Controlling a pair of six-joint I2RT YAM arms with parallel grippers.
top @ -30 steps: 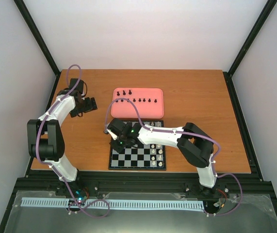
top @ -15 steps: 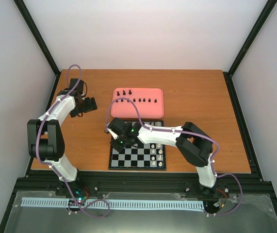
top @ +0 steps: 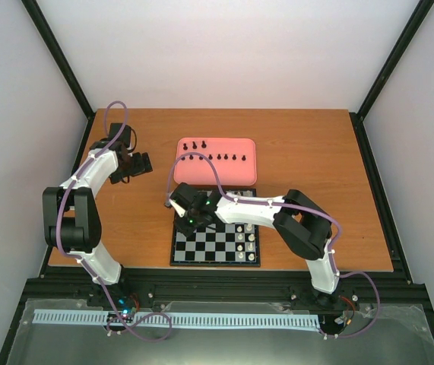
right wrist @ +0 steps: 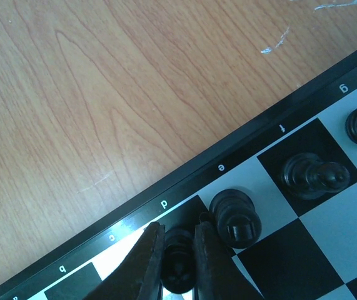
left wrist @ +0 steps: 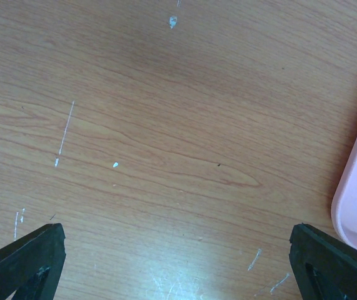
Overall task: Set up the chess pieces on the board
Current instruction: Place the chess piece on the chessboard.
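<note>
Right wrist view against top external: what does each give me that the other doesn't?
Only right wrist: the right gripper shut on a black piece at the board edge by letter d, three more black pieces by e, f, g. Only top external: the pink tray with loose black pieces, white pieces on the board's right side, the left gripper open beside the tray. Both: the board and the wooden table.

Open table left of the board gives passage; black pieces along its left edge crowd the right gripper.
</note>
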